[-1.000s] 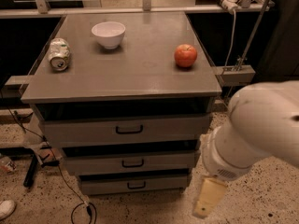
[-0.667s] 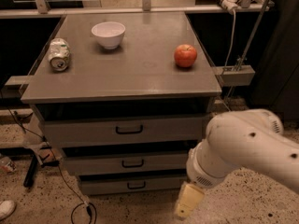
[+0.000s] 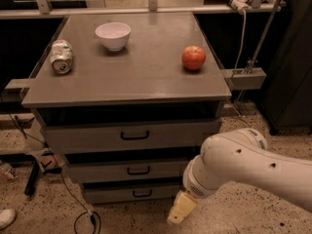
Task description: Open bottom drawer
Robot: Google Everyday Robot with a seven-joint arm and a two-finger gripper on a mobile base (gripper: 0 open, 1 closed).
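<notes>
The bottom drawer [image 3: 114,194] is the narrowest grey front at the foot of the cabinet. It is shut, with a small black loop handle [image 3: 142,193]. My gripper [image 3: 178,210] hangs from the white arm [image 3: 243,165] low at the drawer's right end, right of the handle and apart from it. The arm hides the right ends of the bottom and middle drawer fronts.
The middle drawer [image 3: 124,171] and top drawer [image 3: 129,136] are shut. On the grey top stand a white bowl [image 3: 113,35], a lying can [image 3: 62,56] and a red apple [image 3: 193,58]. Cables [image 3: 80,213] trail on the floor at left. A dark cabinet [image 3: 292,77] stands at right.
My arm and gripper have moved left and lower, from beside the cabinet's right side to the bottom drawer's right end. The drawers have not moved.
</notes>
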